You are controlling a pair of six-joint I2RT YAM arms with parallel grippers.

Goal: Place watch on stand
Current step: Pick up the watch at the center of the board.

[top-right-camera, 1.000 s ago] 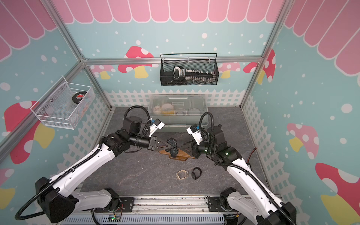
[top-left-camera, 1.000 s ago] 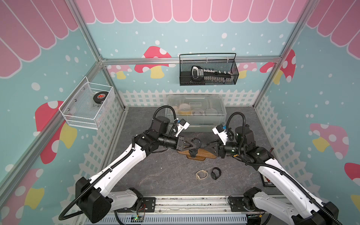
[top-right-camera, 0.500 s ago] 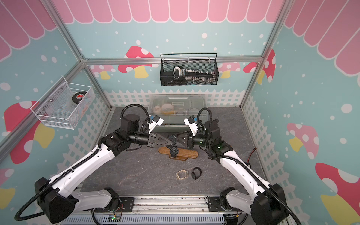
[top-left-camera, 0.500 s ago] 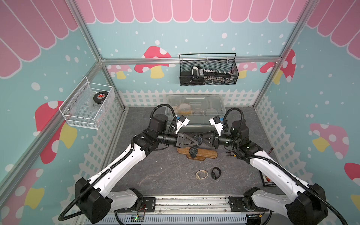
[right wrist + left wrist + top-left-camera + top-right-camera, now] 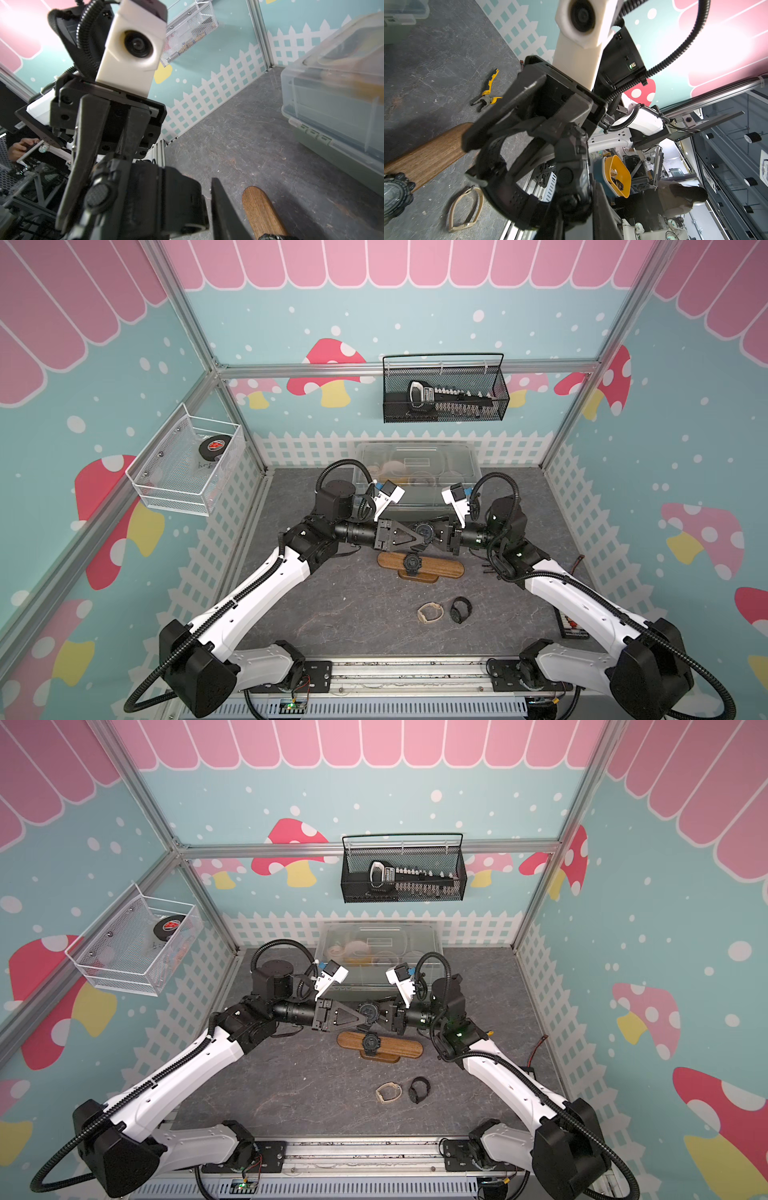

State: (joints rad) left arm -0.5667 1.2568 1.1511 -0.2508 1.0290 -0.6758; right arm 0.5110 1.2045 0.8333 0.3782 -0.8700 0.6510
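Dark stone-look surface (image 5: 332,614), pastel mushroom-print walls. Black watch (image 5: 424,529) held in air near wooden stand (image 5: 444,568), not touching it. Left gripper (image 5: 417,535) clamped on watch; right gripper (image 5: 433,532) closing on its strap. Judgement: hold strap loop open, align with free stand end, slide on level. Second watch (image 5: 411,563) occupies stand's middle.

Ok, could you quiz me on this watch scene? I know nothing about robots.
1. True or false: the wooden stand carries no watch yet.
2. How many watches lie loose on the grey table in front of the stand? A one, B two, C four.
3. Fill in: the raised black watch is gripped by the ____ gripper.
Key: 1 false, a mounted black watch is on its bar. 2 B, a beige watch and a dark watch. 3 left, the right gripper is still closing.
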